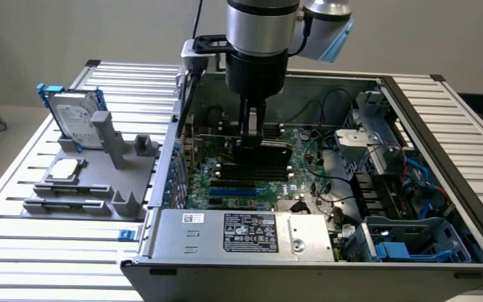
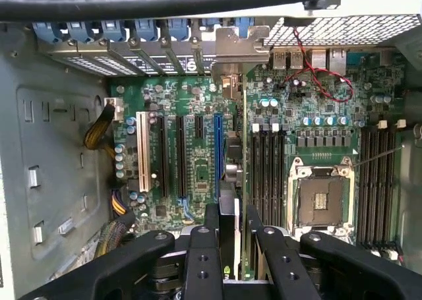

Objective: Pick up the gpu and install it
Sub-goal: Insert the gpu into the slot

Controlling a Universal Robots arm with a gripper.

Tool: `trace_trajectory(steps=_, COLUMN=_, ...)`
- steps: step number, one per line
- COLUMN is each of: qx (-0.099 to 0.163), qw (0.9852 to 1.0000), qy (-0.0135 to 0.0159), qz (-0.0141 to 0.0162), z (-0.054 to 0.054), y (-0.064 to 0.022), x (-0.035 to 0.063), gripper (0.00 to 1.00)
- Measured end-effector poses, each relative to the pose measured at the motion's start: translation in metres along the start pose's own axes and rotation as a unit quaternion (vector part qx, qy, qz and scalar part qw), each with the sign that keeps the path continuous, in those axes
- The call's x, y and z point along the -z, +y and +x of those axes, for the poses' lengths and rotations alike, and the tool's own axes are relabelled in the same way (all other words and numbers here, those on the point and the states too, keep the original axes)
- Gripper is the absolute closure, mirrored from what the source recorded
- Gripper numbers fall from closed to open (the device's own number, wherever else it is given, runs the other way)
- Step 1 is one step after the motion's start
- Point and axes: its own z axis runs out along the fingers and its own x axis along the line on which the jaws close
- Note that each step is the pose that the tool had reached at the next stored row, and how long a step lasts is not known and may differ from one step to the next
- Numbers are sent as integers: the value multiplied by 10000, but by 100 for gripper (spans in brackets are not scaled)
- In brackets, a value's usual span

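**Slatted metal surface**: we see it carrying everything else.

**Open computer case**: it lies on the surface with its interior facing up. In the wrist view we see its grey inner wall.

**Robot arm**: it reaches straight down into the case.

**Green motherboard**: it covers the case floor. We see parallel expansion slots, memory slots and an uncovered processor socket.

**Silver power supply**: it sits at the near end of the case and bears a dark label.

**Grey fixture**: it stands on the surface just beside the case, at the exterior view's left.

**Hard drive**: in its blue frame, it stands upright at the far end of the fixture.

**The gpu**: it stands on edge inside the case over the slot area of the motherboard. It is beneath the tool and well apart from the fixture. The exterior view shows us its black face. The wrist view shows it edge-on, with its silver end bracket up against the row of rear slot covers. We cannot tell whether its lower edge is seated in a slot.

**Tool**: we see it clenched on the upper edge of the gpu, with one black finger on each face of the card.

**Processor chip**: small, square and silver, it lies flat in a fixture pocket.
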Motion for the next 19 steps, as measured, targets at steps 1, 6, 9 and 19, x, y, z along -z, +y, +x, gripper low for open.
trace_trajectory(steps=1, qx=0, qw=10000, qy=-1, qz=0, z=7, y=3, x=-3, gripper=74)
trace_trajectory(steps=6, qx=0, qw=10000, qy=-1, qz=0, z=39, y=24, x=-25, gripper=74)
trace_trajectory(steps=9, qx=0, qw=10000, qy=-1, qz=0, z=62, y=41, x=-50, gripper=74)
trace_trajectory(steps=19, qx=0, qw=10000, qy=0, qz=0, z=106, y=81, x=-124, gripper=74)
